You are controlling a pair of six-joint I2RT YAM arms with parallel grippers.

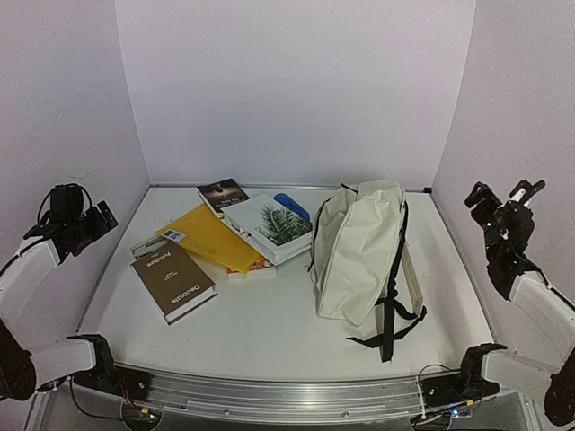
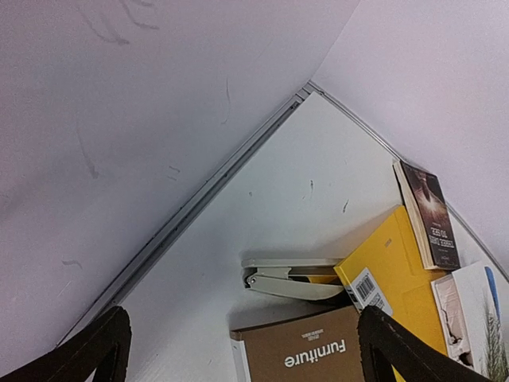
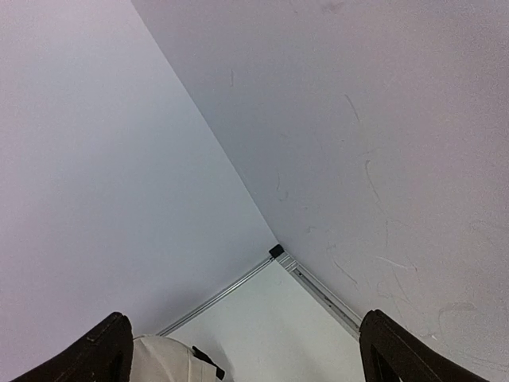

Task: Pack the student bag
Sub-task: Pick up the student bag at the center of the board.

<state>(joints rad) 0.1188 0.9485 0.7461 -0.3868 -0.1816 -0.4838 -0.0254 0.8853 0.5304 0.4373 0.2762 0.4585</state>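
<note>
The student bag (image 1: 359,247) is a cream fabric backpack with black straps, lying closed on the right half of the table. Its top corner (image 3: 169,362) shows at the bottom of the right wrist view. My left gripper (image 1: 97,218) hangs open above the table's left edge, over a stapler and books, holding nothing. In the left wrist view the left gripper (image 2: 246,358) shows only two dark fingertips (image 2: 102,350) set far apart. My right gripper (image 1: 503,194) is raised at the right wall, open and empty. The right gripper (image 3: 246,358) looks into the far right corner.
Left of the bag lies a pile: a brown "Furniture" book (image 1: 172,280) (image 2: 306,354), a yellow book (image 1: 208,238) (image 2: 390,270), a white palm-leaf book (image 1: 268,226), a dark book (image 1: 223,194) (image 2: 429,215) and a blue object (image 1: 292,206). A grey stapler (image 2: 290,278) pokes out. Walls enclose three sides.
</note>
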